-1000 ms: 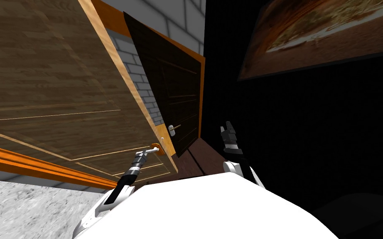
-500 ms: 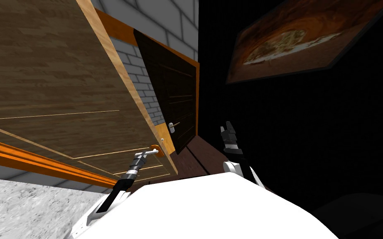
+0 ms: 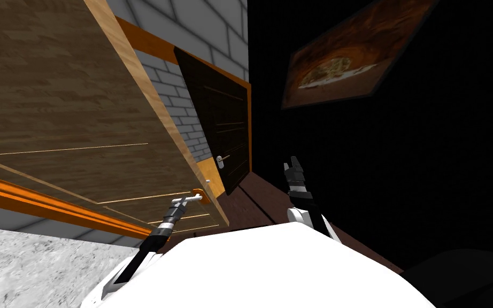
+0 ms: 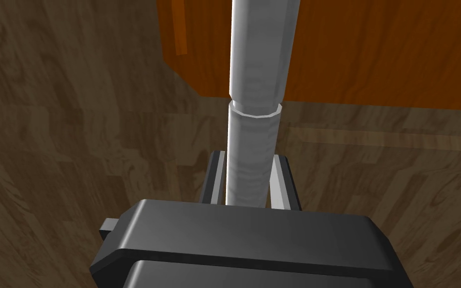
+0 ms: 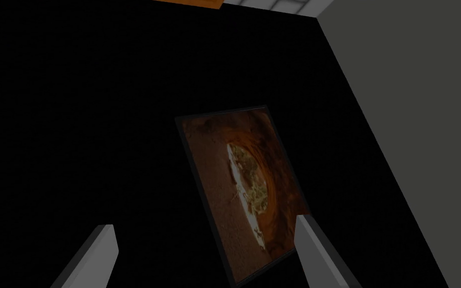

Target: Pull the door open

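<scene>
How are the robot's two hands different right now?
The left gripper is shut on the grey door handle; the right gripper is open and holds nothing. The left gripper reaches to the brown wooden door; the right gripper is raised apart from it. Both have two thin grey fingers.

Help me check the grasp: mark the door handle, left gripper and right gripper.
door handle (image 4: pixel 255 75), left wrist view, on its grey bar.
left gripper (image 4: pixel 249 159), left wrist view, between its fingertips.
right gripper (image 5: pixel 204 223), right wrist view, between its fingertips.
</scene>
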Tool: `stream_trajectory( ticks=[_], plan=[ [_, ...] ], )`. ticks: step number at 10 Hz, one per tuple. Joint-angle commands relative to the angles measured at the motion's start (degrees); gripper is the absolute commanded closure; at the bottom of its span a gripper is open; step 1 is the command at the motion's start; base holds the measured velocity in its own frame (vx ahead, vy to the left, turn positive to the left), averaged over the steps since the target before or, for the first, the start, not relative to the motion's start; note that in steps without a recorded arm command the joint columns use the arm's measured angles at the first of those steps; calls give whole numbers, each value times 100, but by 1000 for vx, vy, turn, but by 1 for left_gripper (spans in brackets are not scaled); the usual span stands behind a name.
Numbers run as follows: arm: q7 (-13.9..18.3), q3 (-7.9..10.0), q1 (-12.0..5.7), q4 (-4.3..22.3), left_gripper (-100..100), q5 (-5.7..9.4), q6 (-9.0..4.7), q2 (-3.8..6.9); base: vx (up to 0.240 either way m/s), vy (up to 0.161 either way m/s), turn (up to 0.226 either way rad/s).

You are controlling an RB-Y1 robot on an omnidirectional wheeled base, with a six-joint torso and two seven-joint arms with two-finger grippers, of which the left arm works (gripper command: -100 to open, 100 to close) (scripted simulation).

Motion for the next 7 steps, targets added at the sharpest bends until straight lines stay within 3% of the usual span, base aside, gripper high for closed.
stream_trajectory(
  ticks=[1,4,6,7],
  plan=[
    [65,-86,93,-23,100,-18,-161,53,-203,83,-164],
    [200,-180,233,25,100,-29,-459,208,-211,63,-157],
    [259,-221,293,45,100,-33,-588,276,-240,64,-129],
    [227,-153,246,59,100,-15,-500,277,-93,31,-6]
  ],
)
